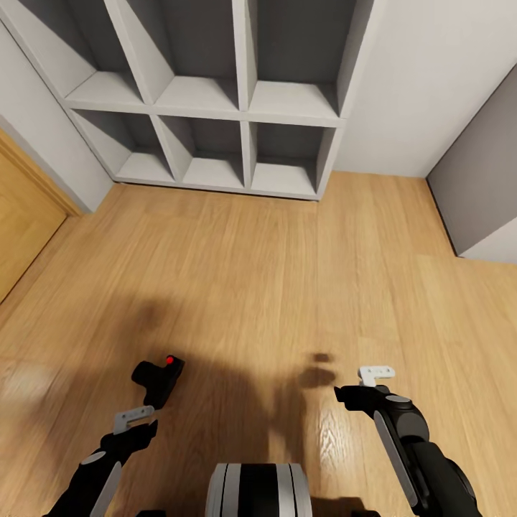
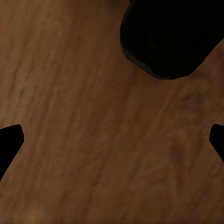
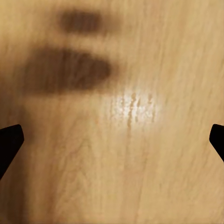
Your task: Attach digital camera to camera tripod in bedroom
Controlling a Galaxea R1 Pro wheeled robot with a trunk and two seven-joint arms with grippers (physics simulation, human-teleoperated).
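On the light wood floor [image 1: 273, 273], just ahead of my left gripper [image 1: 136, 424], lies the digital camera [image 1: 159, 378], untouched, while both it and my right gripper [image 1: 362, 384] have their fingers spread wide, holding nothing, before a grey cubby shelf [image 1: 215, 93].

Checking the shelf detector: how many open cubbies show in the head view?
6 on the white shelf unit: three in the upper row, three in the lower row. More may sit above, cut off.

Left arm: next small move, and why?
Probably ease the left tool forward and down over the camera. The camera lies on the wood floor just ahead of the tool, and the left wrist view shows it off-centre, outside the wide-open fingers.
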